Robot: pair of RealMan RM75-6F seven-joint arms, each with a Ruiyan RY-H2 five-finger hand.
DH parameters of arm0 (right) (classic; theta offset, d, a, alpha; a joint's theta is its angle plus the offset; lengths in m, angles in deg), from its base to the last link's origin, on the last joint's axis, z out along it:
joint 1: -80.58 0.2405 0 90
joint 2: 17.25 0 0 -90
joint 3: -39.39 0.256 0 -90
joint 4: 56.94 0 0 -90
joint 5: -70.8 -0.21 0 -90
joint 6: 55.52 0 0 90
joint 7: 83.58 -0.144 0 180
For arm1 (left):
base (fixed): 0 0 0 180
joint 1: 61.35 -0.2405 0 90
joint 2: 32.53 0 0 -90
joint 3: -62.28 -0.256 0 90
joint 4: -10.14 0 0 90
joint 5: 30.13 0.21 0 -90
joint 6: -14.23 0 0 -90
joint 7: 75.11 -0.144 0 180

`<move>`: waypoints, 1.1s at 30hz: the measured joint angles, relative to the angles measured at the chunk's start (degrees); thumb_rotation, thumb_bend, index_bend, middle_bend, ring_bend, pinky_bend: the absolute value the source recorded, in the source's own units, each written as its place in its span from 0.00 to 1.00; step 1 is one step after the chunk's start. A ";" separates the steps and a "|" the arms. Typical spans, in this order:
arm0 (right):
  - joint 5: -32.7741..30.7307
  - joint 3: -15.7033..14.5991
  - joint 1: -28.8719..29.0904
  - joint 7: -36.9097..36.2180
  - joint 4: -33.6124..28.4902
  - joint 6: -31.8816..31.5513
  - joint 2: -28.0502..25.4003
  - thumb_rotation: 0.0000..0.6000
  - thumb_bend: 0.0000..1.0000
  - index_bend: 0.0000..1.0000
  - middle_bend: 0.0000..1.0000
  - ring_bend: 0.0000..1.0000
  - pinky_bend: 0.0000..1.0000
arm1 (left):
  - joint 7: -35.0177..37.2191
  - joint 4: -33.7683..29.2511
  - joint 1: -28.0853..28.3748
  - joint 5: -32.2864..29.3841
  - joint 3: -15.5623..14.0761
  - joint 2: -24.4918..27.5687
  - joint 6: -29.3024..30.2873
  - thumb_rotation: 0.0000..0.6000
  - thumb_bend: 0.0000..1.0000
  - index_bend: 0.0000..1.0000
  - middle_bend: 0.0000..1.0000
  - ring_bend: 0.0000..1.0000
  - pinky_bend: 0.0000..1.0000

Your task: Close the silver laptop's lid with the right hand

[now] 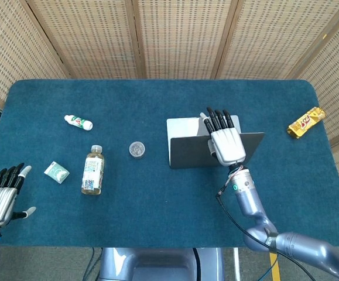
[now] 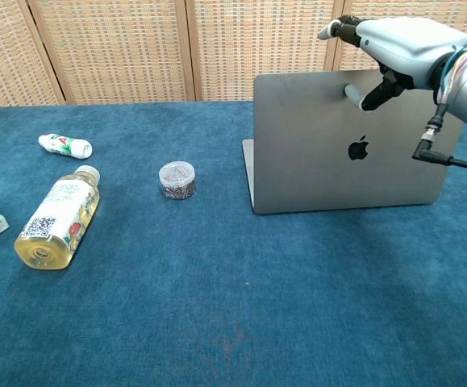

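Nearest the robot, at the table's front left corner, the left hand (image 1: pixel 1 196) is held above the blue cloth with its fingers spread and holding nothing. A little farther in on that side lie a small green-and-white packet (image 1: pixel 57 172) and, just to its right, a bottle (image 2: pixel 58 217) on its side, holding yellow liquid, white cap on and pointing away from the robot. Beyond the bottle lies a small white tube (image 2: pixel 65 145) with red and green print, also on its side. Between the bottle and the laptop stands a small clear round jar (image 2: pixel 177 179) with a clear lid; its dark contents are too small to make out. All these lie well apart from the laptop, and nothing stands on the cloth between its lid and its base as far as the views show. The silver laptop (image 2: pixel 348 153) sits right of the table's middle, its lid raised with the logo side toward the robot and the base showing beyond it in the head view. The right hand (image 1: pixel 225 139) is at the lid's top edge: fingers extended close together over the edge, thumb against the outer face of the lid, not clamped on anything. Far off near the right rear edge lies a gold-wrapped snack (image 1: pixel 305 122). A woven screen (image 1: pixel 175 35) stands behind the table (image 1: pixel 157 222).
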 measured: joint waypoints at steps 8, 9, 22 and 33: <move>-0.89 0.01 1.35 0.42 2.23 0.71 0.81 1.00 0.41 0.00 0.00 0.00 0.00 | 0.27 0.36 0.09 -0.38 0.04 -0.09 -0.40 1.00 0.00 0.00 0.00 0.00 0.00; -1.00 0.01 1.50 0.49 2.49 0.80 0.91 1.00 0.41 0.00 0.00 0.00 0.00 | 0.28 0.39 0.11 -0.42 0.02 -0.11 -0.48 1.00 0.00 0.00 0.00 0.00 0.00; -1.98 -0.08 3.19 1.08 4.99 1.34 1.59 1.00 0.35 0.00 0.00 0.00 0.00 | 0.35 0.52 0.19 -0.52 0.02 -0.17 -0.55 1.00 0.00 0.00 0.00 0.00 0.00; -3.02 -0.30 5.10 1.46 8.61 2.73 3.19 1.00 0.26 0.00 0.00 0.00 0.00 | 0.73 1.11 0.41 -1.24 0.15 -0.27 -1.34 1.00 0.00 0.00 0.00 0.00 0.00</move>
